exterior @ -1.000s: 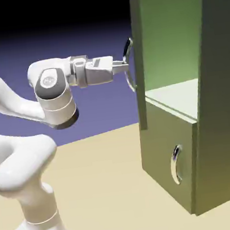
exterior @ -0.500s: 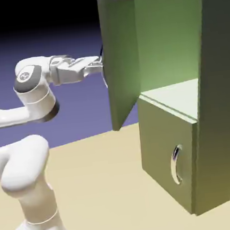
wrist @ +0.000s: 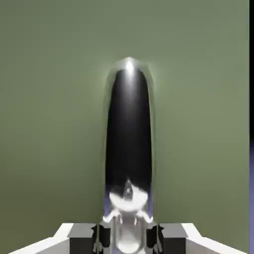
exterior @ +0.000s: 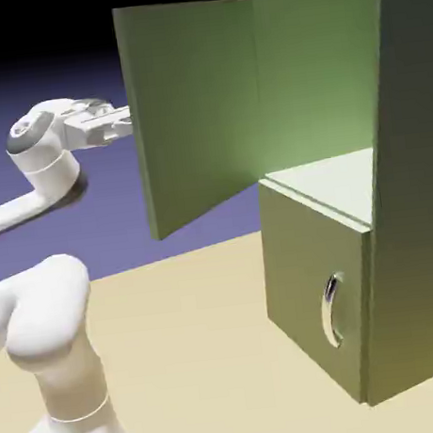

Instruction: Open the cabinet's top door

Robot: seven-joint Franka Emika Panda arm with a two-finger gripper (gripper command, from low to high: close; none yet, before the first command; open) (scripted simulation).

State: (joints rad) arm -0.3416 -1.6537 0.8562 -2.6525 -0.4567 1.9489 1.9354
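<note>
The olive-green cabinet (exterior: 416, 188) stands at the exterior view's right. Its top door (exterior: 194, 109) is swung wide open toward the left, so I see the door's inner face and the pale shelf (exterior: 335, 183) inside. My gripper (exterior: 126, 122) reaches the door's far side at its free edge, where the handle is hidden in this view. The hand view is filled by the door's front (wrist: 54, 124), with the long curved silver handle (wrist: 128, 129) running up the middle. There my gripper (wrist: 127, 235) is shut on the handle's near end, one grey finger (wrist: 99, 237) on each side.
The shorter lower door (exterior: 307, 267) is closed, its small silver handle (exterior: 332, 309) facing the table. The white arm (exterior: 42, 316) rises from the lower left over the tan tabletop (exterior: 198, 355).
The top door has swung from nearly edge-on to wide open toward the left. My gripper moved left with the handle held in it, and the arm folded back.
</note>
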